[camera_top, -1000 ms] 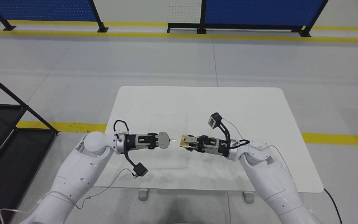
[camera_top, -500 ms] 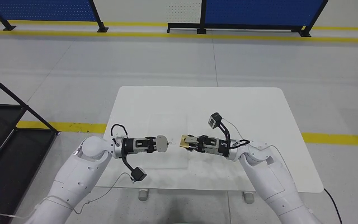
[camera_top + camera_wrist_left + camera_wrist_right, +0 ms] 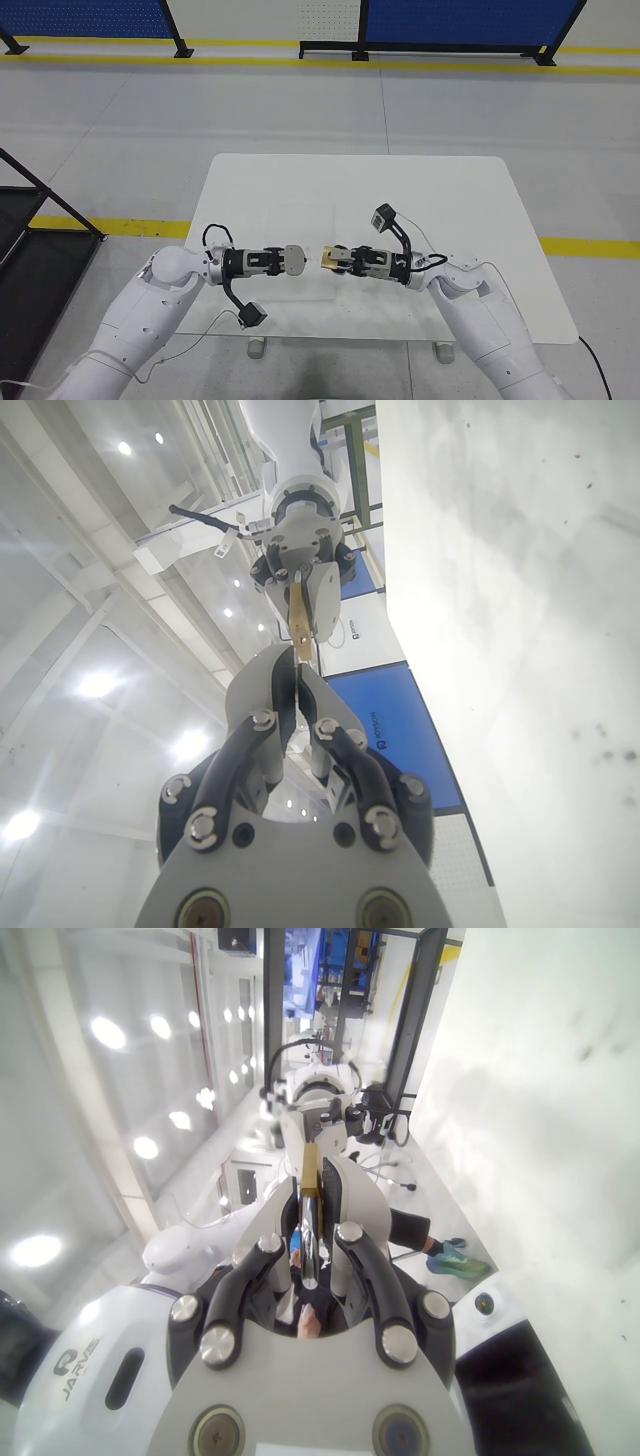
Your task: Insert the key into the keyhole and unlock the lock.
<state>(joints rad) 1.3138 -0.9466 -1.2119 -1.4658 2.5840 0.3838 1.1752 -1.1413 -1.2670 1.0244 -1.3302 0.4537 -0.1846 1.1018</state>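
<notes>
- The key (image 3: 299, 680) shows only as a thin edge pinched between the left gripper's (image 3: 296, 662) fingers (image 3: 325, 702); its bow is buried between them.
- Where its tip meets the brass padlock (image 3: 298, 620), it cannot be told whether the tip sits inside the keyhole or only touches the body.
- From above, the key is too small to make out between the two grippers.
- In the right wrist view the padlock's keyhole face is turned away, and the right gripper's (image 3: 314, 1178) fingers (image 3: 360, 1198) cover its flanks.
- The left gripper beyond it is blurred and partly blocked by the padlock.
- The table (image 3: 500, 600) is cut off by both wrist views' edges.
</notes>
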